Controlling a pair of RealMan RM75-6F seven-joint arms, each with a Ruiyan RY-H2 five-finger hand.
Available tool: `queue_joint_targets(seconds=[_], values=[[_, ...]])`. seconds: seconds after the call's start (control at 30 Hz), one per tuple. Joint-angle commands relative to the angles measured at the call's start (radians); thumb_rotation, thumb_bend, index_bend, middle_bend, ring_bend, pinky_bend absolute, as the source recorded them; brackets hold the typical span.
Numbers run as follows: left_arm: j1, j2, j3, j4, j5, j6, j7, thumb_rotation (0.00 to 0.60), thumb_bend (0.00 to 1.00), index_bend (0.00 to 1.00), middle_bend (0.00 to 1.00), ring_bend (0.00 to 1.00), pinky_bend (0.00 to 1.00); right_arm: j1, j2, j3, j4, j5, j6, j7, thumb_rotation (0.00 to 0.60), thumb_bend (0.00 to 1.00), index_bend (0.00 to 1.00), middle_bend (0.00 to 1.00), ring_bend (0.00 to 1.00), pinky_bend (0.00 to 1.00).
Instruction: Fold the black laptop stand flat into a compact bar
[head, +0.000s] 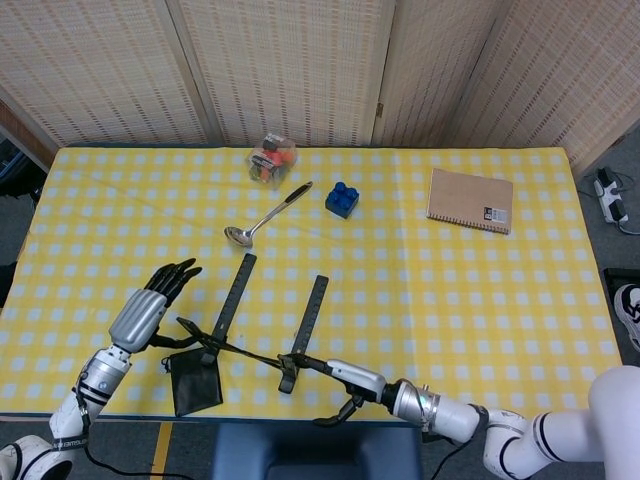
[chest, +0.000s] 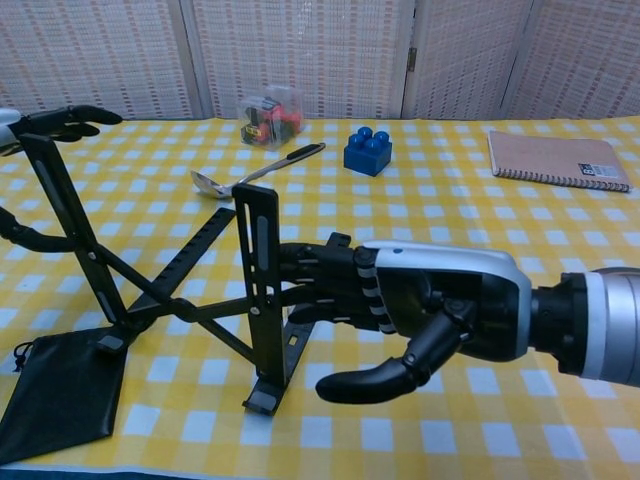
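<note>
The black laptop stand (head: 250, 340) (chest: 175, 305) stands unfolded near the table's front left, its two bars joined by crossed links. In the head view its bars slant up to the right. My right hand (head: 345, 388) (chest: 420, 315) lies at the front edge with its fingers (chest: 305, 290) against the stand's right bar (chest: 262, 290), the thumb curled apart below. My left hand (head: 150, 305) (chest: 62, 118) is spread, its fingertips at the top of the left bar (chest: 65, 230). Neither hand grips the stand.
A black pouch (head: 196, 380) (chest: 60, 400) lies under the stand's left foot. Further back lie a spoon (head: 266, 217) (chest: 255, 170), a blue brick (head: 341, 198) (chest: 368, 150), a clear box of small items (head: 272, 158) (chest: 270, 105) and a notebook (head: 470, 200) (chest: 560, 158).
</note>
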Motion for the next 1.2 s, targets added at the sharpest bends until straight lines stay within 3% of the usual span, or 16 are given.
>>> queue_joint_targets(seconds=[0.03,0.2,0.5,0.7,0.9,1.2], values=[[0.001,0.013,0.014,0.000,0.019,0.000,-0.015,0.600,0.10,0.00,0.00,0.00,0.00,-0.009,0.023,0.007,-0.015,0.010,0.022,-0.019,0.600,0.31,0.00,0.00,0.02,0.00],[-0.003,0.051,0.053,0.003,0.065,-0.021,-0.067,0.600,0.10,0.06,0.00,0.00,0.00,-0.021,0.091,0.023,-0.052,0.018,0.072,-0.031,0.600,0.31,0.00,0.00,0.02,0.00],[-0.024,0.061,0.082,0.014,0.059,-0.097,-0.173,0.600,0.15,0.30,0.07,0.00,0.00,-0.036,0.196,0.057,-0.119,0.021,0.142,-0.044,0.600,0.31,0.00,0.00,0.02,0.00],[-0.049,0.058,0.092,0.035,0.052,-0.153,-0.266,0.600,0.21,0.34,0.11,0.00,0.00,-0.046,0.220,0.060,-0.128,0.023,0.153,-0.036,0.600,0.31,0.00,0.00,0.02,0.00],[-0.070,0.023,0.097,0.069,0.049,-0.195,-0.325,0.600,0.34,0.39,0.14,0.01,0.00,-0.051,0.211,0.059,-0.111,0.022,0.145,-0.021,0.600,0.31,0.00,0.00,0.02,0.00],[-0.089,-0.037,0.089,0.108,0.028,-0.234,-0.334,0.600,0.38,0.46,0.17,0.02,0.00,-0.059,0.207,0.060,-0.099,0.021,0.146,-0.013,0.600,0.31,0.00,0.00,0.03,0.00]])
